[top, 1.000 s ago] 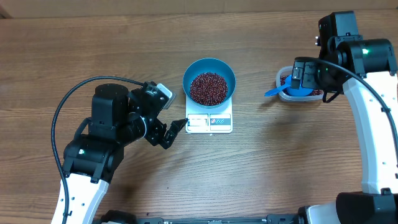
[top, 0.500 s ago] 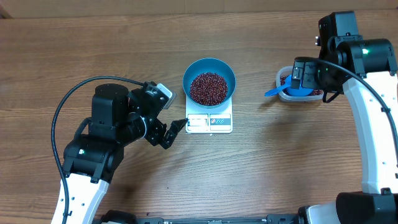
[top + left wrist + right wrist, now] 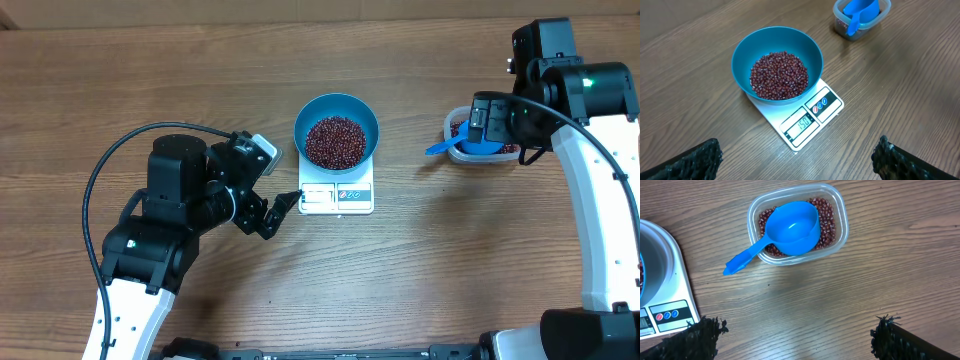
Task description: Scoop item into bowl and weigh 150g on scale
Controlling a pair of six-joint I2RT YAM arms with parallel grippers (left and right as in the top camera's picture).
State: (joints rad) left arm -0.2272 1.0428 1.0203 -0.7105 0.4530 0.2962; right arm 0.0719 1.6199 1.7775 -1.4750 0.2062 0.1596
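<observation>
Well, it all stands on a brown wood-grain table (image 3: 450, 260) that fills nearly every view; beyond its far edge, at 12 o'clock in the overhead view, only a pale strip shows, too thin to make out.

At the left a black cable (image 3: 110, 170) loops over the left arm; the left gripper (image 3: 278, 212) hangs high over the wood with its jaws spread wide and nothing between them, one fingertip just beside the scale's front left corner as seen from above, but not touching it. In its own camera only the dark tips of the fingers (image 3: 700, 160) show, cut off at the bottom corners.

At the centre the scale (image 3: 355, 195) lies flat, its long axis running 12 to 6 o'clock from above, display end toward 6; the display (image 3: 803, 123) appears to read 150. The bowl (image 3: 765, 42) sits upright on the 12 o'clock end and hides much of the platform; the beans (image 3: 335, 141) lie in a loose heap in its bottom.

Well apart at 3 o'clock stands a clear tub (image 3: 840, 210) with more beans; a blue scoop (image 3: 792, 227) rests in it, cup up, handle reaching over the rim toward 8 o'clock. The right gripper (image 3: 797, 340) hovers over the tub, jaws wide and empty; from above the wrist covers part of the tub.
</observation>
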